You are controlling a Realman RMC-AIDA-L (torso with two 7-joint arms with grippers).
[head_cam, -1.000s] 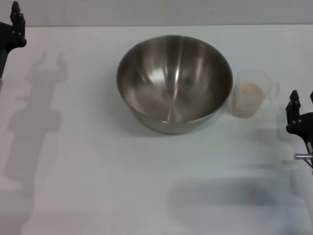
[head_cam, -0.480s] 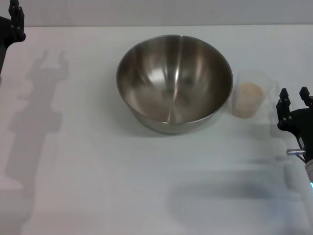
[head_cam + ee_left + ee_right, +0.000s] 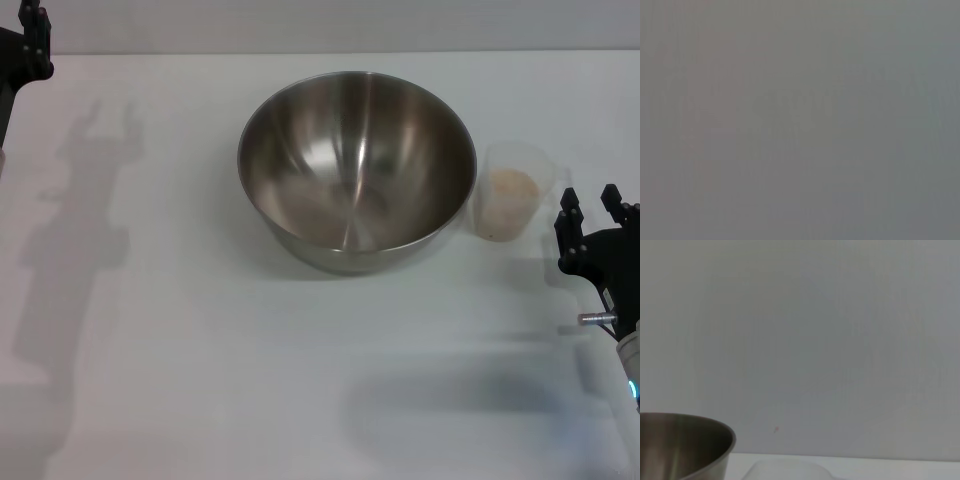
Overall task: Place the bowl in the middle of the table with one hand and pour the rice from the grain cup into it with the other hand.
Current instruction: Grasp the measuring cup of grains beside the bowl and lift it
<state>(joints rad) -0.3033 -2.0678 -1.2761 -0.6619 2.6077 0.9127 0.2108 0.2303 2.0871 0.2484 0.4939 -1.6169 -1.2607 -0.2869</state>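
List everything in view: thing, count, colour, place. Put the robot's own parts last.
table: one, white, spanning the head view.
bowl: one, shiny steel, upright at the table's middle, empty inside.
grain cup: one, clear plastic, standing close beside the bowl on the robot's right.
rice: one pale beige heap, inside the grain cup.
wall: one, plain grey-white, behind the table.
left tool: one, black, raised at the far left corner, away from everything.
right tool: one, black, open, near the table's right edge, just short of the grain cup.
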